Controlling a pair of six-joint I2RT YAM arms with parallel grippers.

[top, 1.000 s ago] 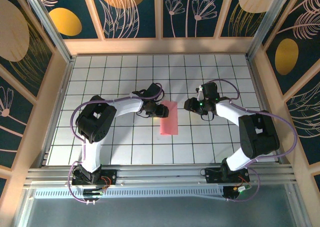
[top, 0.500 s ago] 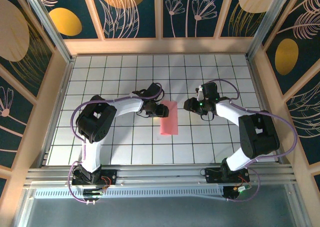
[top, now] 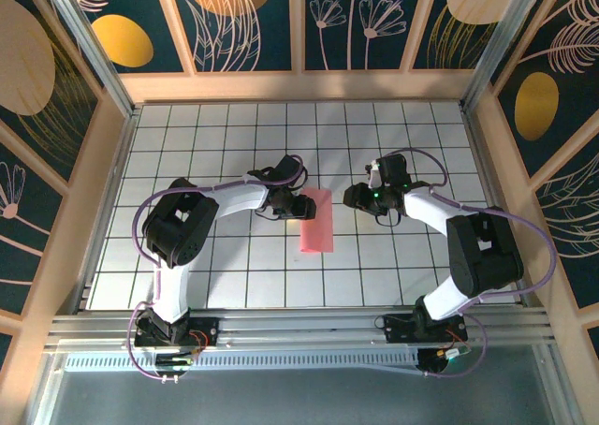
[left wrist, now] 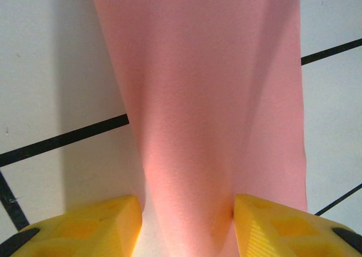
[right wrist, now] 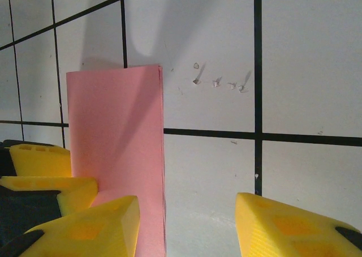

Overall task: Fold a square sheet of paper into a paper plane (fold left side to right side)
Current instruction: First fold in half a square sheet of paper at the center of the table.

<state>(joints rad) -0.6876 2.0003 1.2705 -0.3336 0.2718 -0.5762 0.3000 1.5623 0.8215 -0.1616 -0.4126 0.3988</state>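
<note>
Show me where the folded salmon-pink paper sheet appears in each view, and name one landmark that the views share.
Top external: the folded salmon-pink paper sheet is a narrow upright strip at the picture's centre.
Left wrist: it is in the middle, running from the top edge to the bottom edge.
Right wrist: it is an upright rectangle in the left half.
Shared landmark: the black grid lines beside the sheet.

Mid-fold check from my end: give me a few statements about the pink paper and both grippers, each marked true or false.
1. The salmon-pink sheet of paper lies folded into a narrow rectangle. True.
2. The right gripper holds the paper. False: its jaws stand open over bare white grid tile, with the paper off to one side.
3. The paper runs between the yellow fingers of the left gripper. True.
4. The paper is already a pointed dart. False: its visible corners are square.
</note>
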